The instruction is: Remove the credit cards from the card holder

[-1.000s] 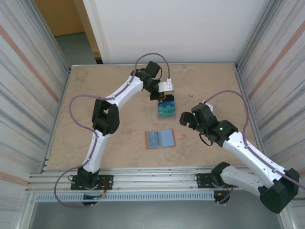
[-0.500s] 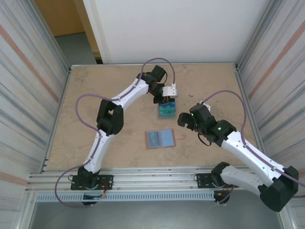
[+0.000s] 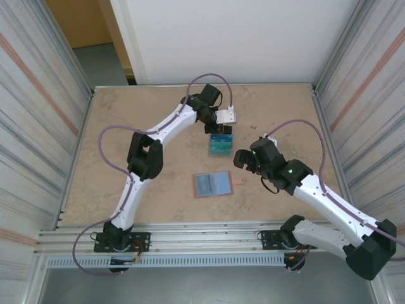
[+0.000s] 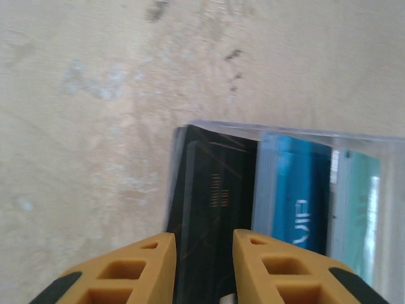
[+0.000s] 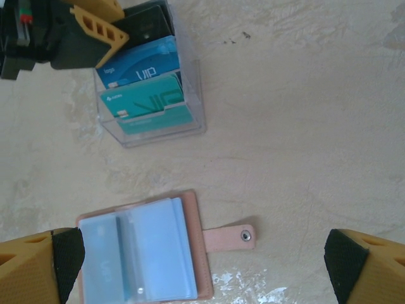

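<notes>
Placement step at the clear stand [image 5: 190, 123], by my read: left tool [image 4: 204, 244] sits at the stand's back slot right over the black card [image 4: 212, 190]. Its fingers are narrowly apart with nothing visibly clamped, so it looks like a let-go. Blue card [image 5: 142, 66] and teal card [image 5: 149, 101] stand in the slots in front, tilted, faces up, "VIP" print readable. Right tool [image 5: 202, 259] hovers above the card holder [image 5: 142, 250], fingers spread wide, holding nothing and touching nothing. Card holder lies open flat on the counter [image 3: 126, 126], mid-counter, just nearer the arm bases than the stand and apart from it. Pinkish-brown leather rim, light-blue inner panels, clear sleeves, snap tab [image 5: 231, 236] sticking out flat to one side. Faint print shows on one panel, maybe a card left inside; cannot tell for sure. Task looks late-stage, judged from three cards out. Next move calls for the left tool to lift straight off without snagging the black card or tipping the light stand. If a card remains, one tool must pin the thin floppy holder while the other pinches a card edge from its sleeve.
</notes>
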Robot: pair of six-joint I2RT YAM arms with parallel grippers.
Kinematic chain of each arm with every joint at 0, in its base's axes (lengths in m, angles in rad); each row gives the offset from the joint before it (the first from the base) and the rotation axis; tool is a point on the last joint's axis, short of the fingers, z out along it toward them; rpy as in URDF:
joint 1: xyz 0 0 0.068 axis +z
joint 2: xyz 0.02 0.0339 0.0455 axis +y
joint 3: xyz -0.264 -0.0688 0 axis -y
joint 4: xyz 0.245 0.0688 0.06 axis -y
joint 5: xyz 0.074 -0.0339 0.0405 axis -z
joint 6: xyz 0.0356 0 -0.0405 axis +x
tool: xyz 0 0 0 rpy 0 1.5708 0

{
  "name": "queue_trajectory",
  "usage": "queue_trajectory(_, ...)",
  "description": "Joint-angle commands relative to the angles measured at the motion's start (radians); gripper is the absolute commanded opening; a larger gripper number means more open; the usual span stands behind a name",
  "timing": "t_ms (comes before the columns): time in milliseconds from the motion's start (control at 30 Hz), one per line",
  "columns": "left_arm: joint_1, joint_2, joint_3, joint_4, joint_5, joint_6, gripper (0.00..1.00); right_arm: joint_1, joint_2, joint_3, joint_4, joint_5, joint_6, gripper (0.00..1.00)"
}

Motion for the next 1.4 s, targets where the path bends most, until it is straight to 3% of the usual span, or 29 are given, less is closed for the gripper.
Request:
queue_trajectory(0,0.001,-0.064,-0.018,0.084,-0.05,-0.042,0.33,0.011,0.001,0.019,-0.002,0.013,0.015,0.99)
queue_trajectory(367,-0.011,-0.147,-0.113,0.137,-0.058,-0.077,0.39,0.019,-0.042,-0.004,0.003,0.025,0.014,0.99)
queue_trajectory(567,-0.006,-0.136,-0.126,0.298,-0.253,-0.284,0.42,0.02,-0.04,-0.015,0.014,0.019,0.016,0.99)
queue_trajectory(833,-0.007,-0.068,-0.072,0.313,-0.356,-0.487,0.42,0.031,-0.027,-0.01,0.015,0.016,0.014,0.99)
queue_trajectory(1367,-0.007,-0.004,-0.066,0.274,-0.409,-0.506,0.42,0.046,-0.025,-0.009,0.02,0.024,0.02,0.99)
